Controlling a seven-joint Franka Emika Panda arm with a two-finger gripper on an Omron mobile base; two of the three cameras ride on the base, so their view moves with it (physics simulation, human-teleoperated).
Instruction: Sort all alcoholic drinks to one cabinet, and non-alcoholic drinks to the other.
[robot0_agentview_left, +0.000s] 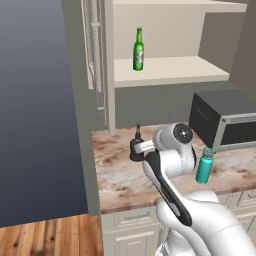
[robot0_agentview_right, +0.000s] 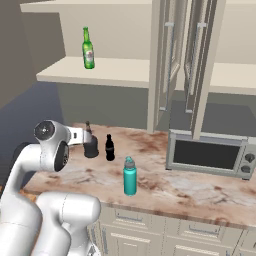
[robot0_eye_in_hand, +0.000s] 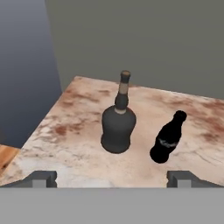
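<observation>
Two black bottles stand on the tabletop (robot0_eye_in_hand: 65, 131) in front of my jaws. My jaws are spread wide and pinch nothing. The squat black bottle (robot0_eye_in_hand: 118, 127) is straight ahead of them. The small cola bottle (robot0_eye_in_hand: 168, 142) is just beside it, ahead to the right. The teal bottle (robot0_agentview_right: 130, 176) stands off to the right. The green beer bottle (robot0_agentview_left: 138, 49) stands high above, on the cabinet shelf (robot0_agentview_left: 170, 70).

green beer bottle (robot0_agentview_left: 138, 49), teal bottle (robot0_agentview_right: 130, 176), black squat bottle (robot0_eye_in_hand: 118, 119), brown-mottled counter (robot0_eye_in_hand: 70, 131).

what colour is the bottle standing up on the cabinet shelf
Green, with a label; the beer bottle shows best in the left base view.
</observation>
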